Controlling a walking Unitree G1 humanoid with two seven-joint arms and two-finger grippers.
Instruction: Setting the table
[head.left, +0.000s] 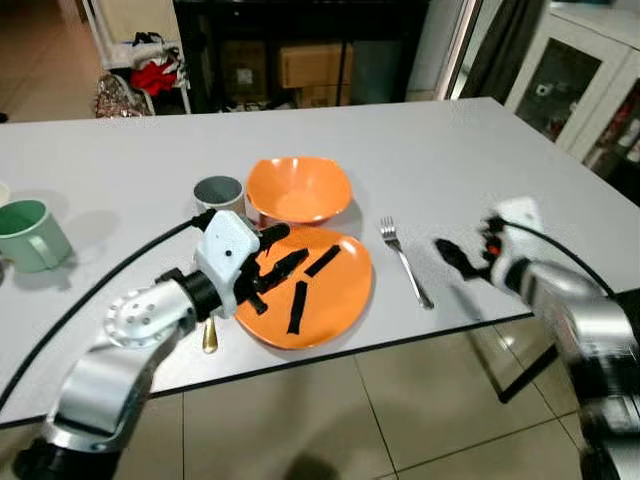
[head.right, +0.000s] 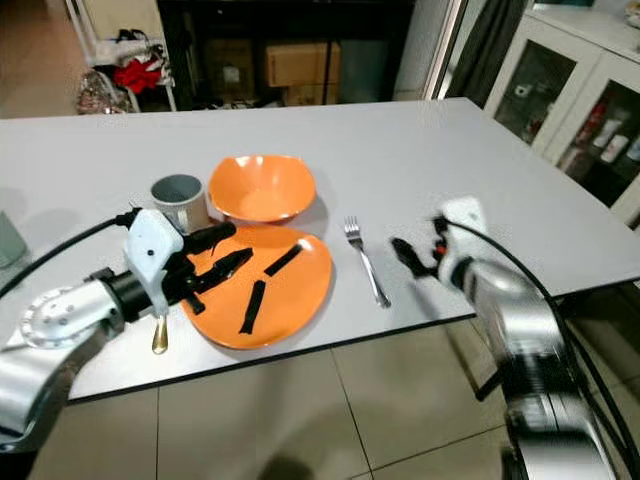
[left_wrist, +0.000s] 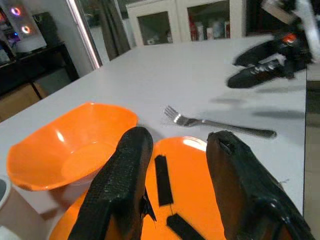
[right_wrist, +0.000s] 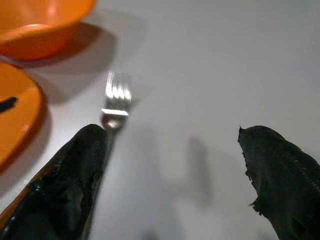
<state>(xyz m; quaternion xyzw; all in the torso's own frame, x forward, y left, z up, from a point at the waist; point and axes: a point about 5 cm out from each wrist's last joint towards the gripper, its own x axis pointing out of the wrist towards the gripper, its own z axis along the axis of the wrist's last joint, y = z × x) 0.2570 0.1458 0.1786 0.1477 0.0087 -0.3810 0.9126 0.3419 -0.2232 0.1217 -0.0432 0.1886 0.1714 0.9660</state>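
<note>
Grey tabletop fills the upper and middle frame in the head views; tiled floor along the bottom edge

Orange plate at lower centre, near the tabletop's front edge. Black strips lie on its face. Orange bowl just behind it, at centre, rim close to or touching the plate's far rim; cannot tell which

Grey cup just left of the bowl. Green mug at far left, well apart from the rest

Fork lies flat on the tabletop right of the plate, tines toward the top of the frame, handle toward the front edge

Small gold-coloured utensil tip at lower left beside the plate, partly hidden under the left arm

Left gripper over the plate's left part, jaws released, nothing between them; left wrist view shows the plate and strips in the gap

Right gripper at right of centre, blurred, just right of the fork, above the tabletop. Jaws spread wide, empty; right wrist view shows the fork's tines near one finger

Glass-door cabinet at upper right
</note>
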